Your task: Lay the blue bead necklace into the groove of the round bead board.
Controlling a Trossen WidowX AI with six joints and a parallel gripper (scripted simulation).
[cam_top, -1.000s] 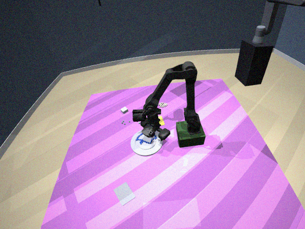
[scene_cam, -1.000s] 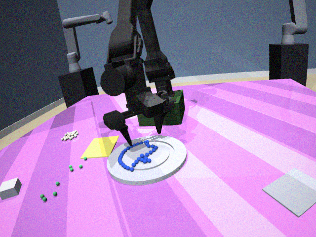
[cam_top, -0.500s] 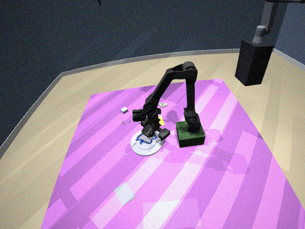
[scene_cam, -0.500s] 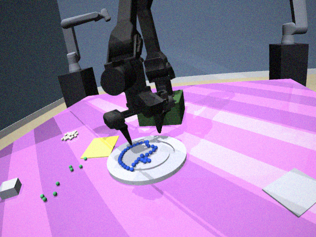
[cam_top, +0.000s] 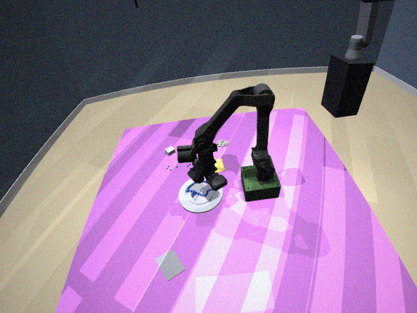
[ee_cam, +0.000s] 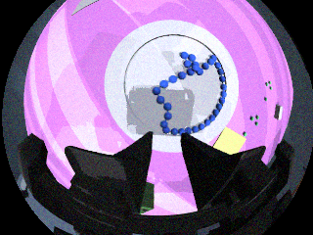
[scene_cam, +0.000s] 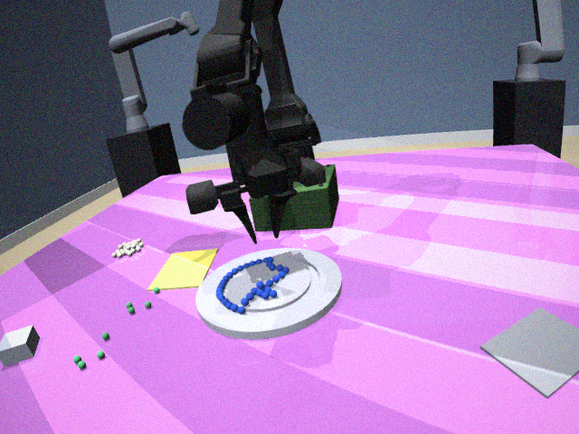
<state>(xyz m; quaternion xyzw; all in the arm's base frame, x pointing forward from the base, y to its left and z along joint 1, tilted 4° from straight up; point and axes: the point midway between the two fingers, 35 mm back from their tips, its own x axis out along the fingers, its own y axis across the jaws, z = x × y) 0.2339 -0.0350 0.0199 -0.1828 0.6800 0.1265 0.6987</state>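
The round white bead board [cam_top: 199, 208] [scene_cam: 280, 322] [ee_cam: 117, 59] lies on the pink striped mat. The blue bead necklace [cam_top: 197, 192] [scene_cam: 224, 291] [ee_cam: 222, 92] lies on the board. One part curves along the groove on the side toward the yellow sheet. The rest crosses inward and bunches near the board's middle. My gripper [cam_top: 206, 182] [scene_cam: 265, 237] [ee_cam: 167, 136] hangs point-down just above the board's back edge, near one end of the necklace. Its fingers stand a small gap apart, with nothing between them.
A yellow sheet [scene_cam: 185, 270] [cam_top: 220, 165] lies beside the board. White beads [scene_cam: 127, 248], loose green beads [scene_cam: 105, 334] and a grey cube [scene_cam: 18, 343] lie further out. A grey flat square [scene_cam: 537, 350] [cam_top: 170, 264] lies apart. The green arm base [scene_cam: 322, 196] [cam_top: 259, 186] stands behind the board.
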